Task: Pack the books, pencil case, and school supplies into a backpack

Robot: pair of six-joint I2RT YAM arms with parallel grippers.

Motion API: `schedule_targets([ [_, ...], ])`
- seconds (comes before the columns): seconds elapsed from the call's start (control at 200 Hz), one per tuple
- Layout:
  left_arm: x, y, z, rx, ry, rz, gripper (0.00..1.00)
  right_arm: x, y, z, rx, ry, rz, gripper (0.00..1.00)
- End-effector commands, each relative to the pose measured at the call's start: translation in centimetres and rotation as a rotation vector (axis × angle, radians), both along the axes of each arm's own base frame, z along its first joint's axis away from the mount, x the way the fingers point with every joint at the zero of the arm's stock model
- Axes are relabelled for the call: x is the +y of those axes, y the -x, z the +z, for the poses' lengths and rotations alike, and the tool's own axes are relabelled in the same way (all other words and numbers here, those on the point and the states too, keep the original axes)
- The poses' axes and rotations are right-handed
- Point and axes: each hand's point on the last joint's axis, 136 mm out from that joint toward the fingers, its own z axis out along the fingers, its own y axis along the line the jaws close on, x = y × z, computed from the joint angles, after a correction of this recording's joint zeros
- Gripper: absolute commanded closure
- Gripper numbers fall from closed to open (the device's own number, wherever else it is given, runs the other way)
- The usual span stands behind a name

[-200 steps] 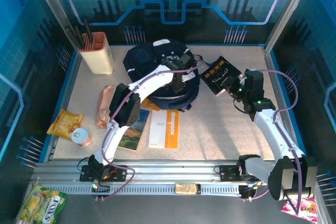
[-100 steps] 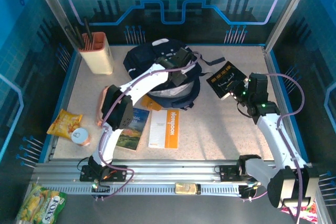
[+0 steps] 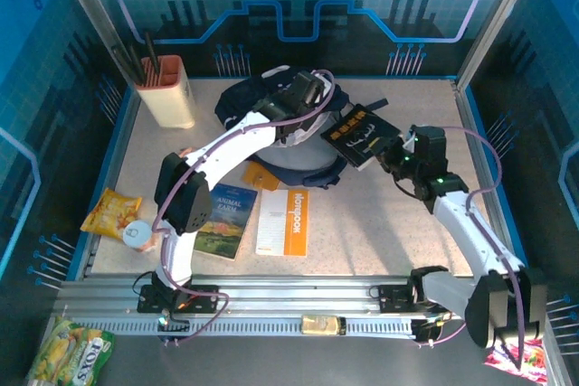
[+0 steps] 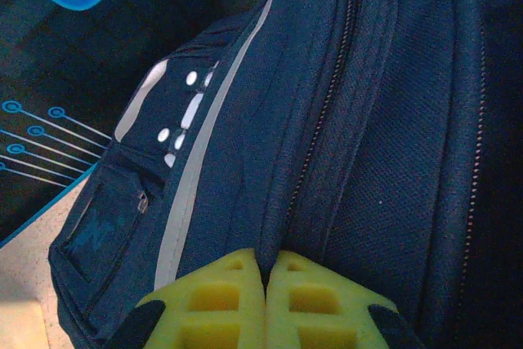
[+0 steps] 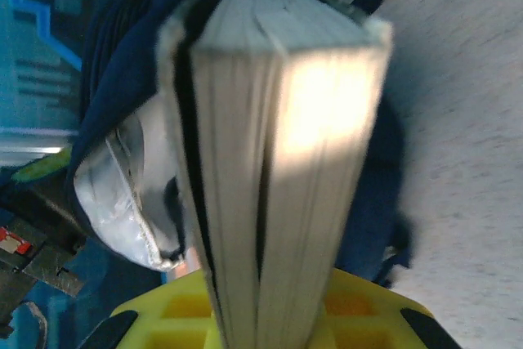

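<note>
Observe the left gripper (image 4: 265,304) at the top of the backpack (image 4: 368,161); its yellow pads are pressed together with no gap, right against the navy fabric beside a zip line; you cannot tell whether any fabric is pinched between them. The right gripper (image 3: 398,153) is clamped on the black-backed book (image 3: 360,133), which it holds tilted above the table (image 3: 380,232), just right of the backpack, its far end close to the grey-lined opening (image 5: 122,194); the Animal Farm book (image 3: 222,219) and the notebook (image 3: 283,221) lie flat, side by side, near the backpack's front edge.
</note>
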Motion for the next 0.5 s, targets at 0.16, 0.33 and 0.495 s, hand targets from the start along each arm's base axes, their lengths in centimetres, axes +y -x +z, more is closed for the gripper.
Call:
schedule_targets([
  [0.16, -0.7, 1.0, 10.5, -0.206, 0.267, -0.028, 1.0, 6.9, -5.0, 4.3, -0.197, -0.216, 0.076, 0.96],
  [0.33, -0.9, 1.8, 11.4, -0.207, 0.319, -0.044, 1.0, 8.3, -8.0, 1.1, -0.11, -0.271, -0.032, 0.96],
  [0.495, -1.0, 2.3, 12.3, -0.211, 0.363, -0.057, 1.0, 10.6, -9.8, -1.1, -0.072, -0.212, -0.097, 0.95],
])
